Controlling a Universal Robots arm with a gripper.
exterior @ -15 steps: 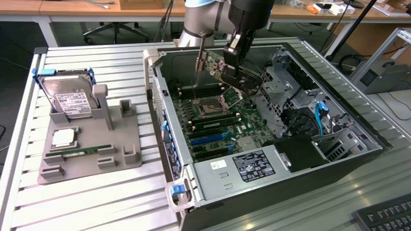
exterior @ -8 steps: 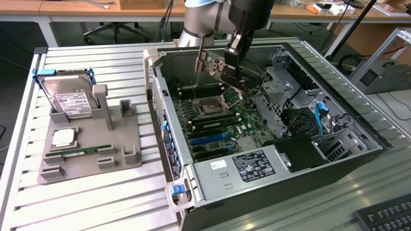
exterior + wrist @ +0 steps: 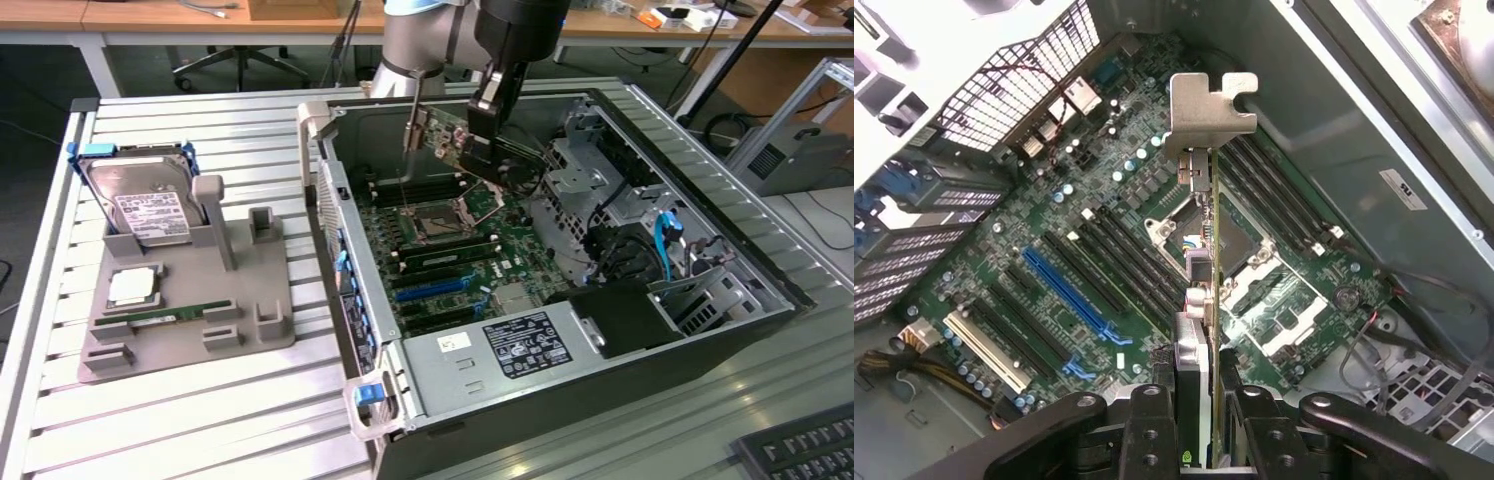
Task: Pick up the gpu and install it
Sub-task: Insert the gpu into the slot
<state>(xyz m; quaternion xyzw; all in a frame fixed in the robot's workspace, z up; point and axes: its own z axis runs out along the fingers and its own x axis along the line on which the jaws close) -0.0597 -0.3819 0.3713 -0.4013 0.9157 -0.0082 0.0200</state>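
The gpu (image 3: 447,142) hangs in the air inside the open computer case (image 3: 350,262), above the motherboard (image 3: 441,240). My gripper (image 3: 486,120) is shut on it from above. In the wrist view the gpu (image 3: 1204,250) is seen edge-on, a thin green board with its silver end bracket (image 3: 1206,105) at the far end. The black fingers (image 3: 1150,420) clamp it on both sides, so my gripper (image 3: 1199,405) holds the card's near end. Below the card lie the CPU socket (image 3: 1254,290) and the long expansion slots, one of them blue (image 3: 1069,290).
On the exterior view's left, a grey fixture (image 3: 187,330) carries a hard drive with blue handles (image 3: 147,205), a CPU (image 3: 134,287) and a RAM stick (image 3: 167,317). A power supply (image 3: 534,340) fills the case's near end. A keyboard (image 3: 801,450) lies at the lower right.
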